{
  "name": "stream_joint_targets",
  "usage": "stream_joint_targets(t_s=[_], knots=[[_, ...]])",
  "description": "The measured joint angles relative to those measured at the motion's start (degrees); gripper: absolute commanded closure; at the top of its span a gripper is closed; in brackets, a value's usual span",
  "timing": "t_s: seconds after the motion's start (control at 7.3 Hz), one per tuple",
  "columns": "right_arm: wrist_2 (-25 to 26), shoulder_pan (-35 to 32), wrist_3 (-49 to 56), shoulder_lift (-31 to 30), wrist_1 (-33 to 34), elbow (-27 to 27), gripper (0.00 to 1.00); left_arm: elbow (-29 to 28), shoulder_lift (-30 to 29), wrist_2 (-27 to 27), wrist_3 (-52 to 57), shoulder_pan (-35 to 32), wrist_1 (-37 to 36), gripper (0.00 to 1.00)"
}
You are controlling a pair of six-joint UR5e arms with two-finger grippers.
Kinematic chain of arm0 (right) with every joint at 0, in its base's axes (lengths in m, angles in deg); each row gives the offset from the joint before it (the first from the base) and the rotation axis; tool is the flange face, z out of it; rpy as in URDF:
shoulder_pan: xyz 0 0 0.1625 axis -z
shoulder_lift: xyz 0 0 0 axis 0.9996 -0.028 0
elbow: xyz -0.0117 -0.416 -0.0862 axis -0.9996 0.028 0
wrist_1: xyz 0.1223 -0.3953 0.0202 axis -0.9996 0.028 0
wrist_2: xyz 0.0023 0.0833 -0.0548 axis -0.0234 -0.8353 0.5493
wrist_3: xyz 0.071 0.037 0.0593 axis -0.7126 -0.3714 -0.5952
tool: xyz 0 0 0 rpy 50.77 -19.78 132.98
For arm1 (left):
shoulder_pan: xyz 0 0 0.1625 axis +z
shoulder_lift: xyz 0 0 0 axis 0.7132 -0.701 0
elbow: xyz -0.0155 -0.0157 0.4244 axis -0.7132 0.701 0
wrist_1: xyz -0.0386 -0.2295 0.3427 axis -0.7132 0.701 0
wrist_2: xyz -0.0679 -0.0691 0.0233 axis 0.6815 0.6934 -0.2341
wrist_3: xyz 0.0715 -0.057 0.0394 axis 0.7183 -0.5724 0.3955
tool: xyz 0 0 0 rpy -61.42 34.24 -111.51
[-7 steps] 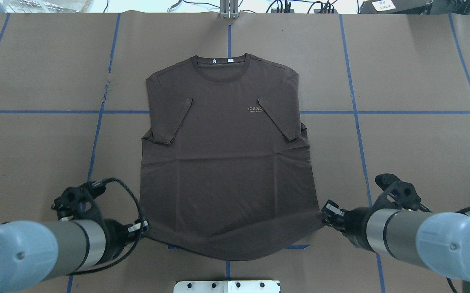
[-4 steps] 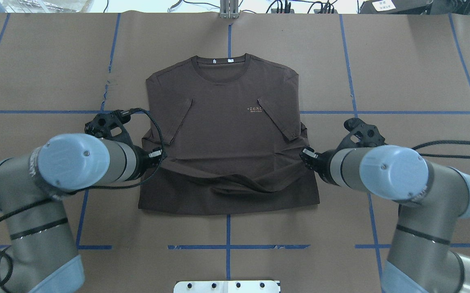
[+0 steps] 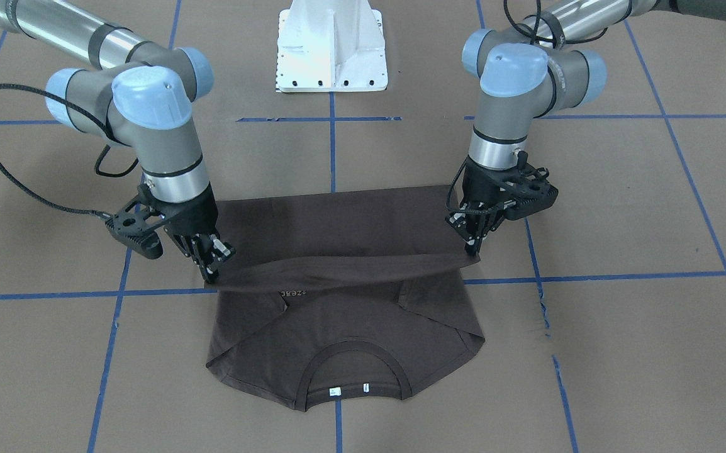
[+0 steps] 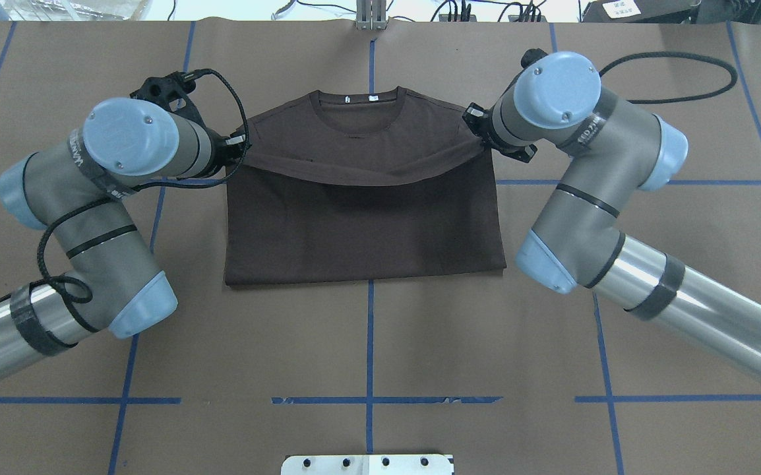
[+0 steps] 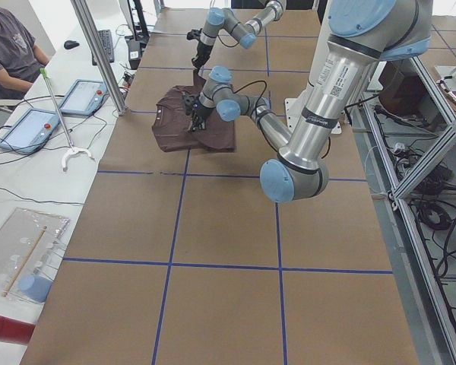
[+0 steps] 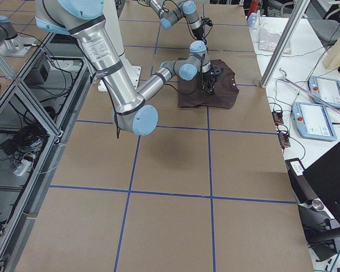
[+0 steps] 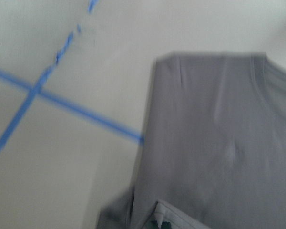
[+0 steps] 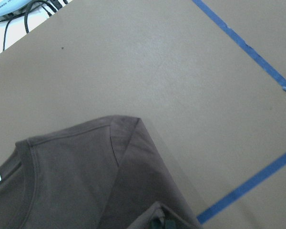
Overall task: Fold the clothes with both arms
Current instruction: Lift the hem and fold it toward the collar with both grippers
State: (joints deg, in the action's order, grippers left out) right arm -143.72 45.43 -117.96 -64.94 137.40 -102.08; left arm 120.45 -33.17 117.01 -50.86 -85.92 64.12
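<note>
We see left gripper (image 3: pixel 473 250) and right gripper (image 3: pixel 212 272) clamped on hem (image 4: pixel 367 179) corners, shirt (image 4: pixel 364 231) doubled on table (image 4: pixel 420 343), hem sagging just short of the collar (image 4: pixel 315 105), table wide either side of it.

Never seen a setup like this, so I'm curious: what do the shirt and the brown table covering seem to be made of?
The T-shirt looks like a soft matte knit, probably cotton: its lifted hem sags in a curve and it has a stitched collar band. The table covering looks like matte brown paper or card, lying flat under blue tape lines; which, I cannot tell.
</note>
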Motion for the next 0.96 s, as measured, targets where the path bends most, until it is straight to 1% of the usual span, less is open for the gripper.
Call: stream_joint_targets(t_s=[0.27,0.41,0.55,0.69,0.96], knots=[[-0.51,-1.34,2.69,6.21,-1.66,11.13,1.0,-9.44,-2.58,-0.3,1.78,-1.72,7.41,1.0],[-1.02,-1.74,3.43,8.57,-3.41,15.92,1.0,-13.0,-2.88,-0.51,2.25,-2.1,10.86,1.0],[-1.79,-2.48,4.0,10.08,-5.24,19.62,1.0,-15.49,-2.98,-0.75,2.75,-2.39,13.2,1.0],[-2.3,-3.17,4.53,10.76,-6.45,22.0,1.0,-17.04,-3.0,-0.99,3.38,-2.55,14.75,1.0],[-2.69,-3.76,4.97,11.17,-7.18,24.0,1.0,-17.9,-3.42,-1.14,3.91,-2.62,15.64,1.0]])
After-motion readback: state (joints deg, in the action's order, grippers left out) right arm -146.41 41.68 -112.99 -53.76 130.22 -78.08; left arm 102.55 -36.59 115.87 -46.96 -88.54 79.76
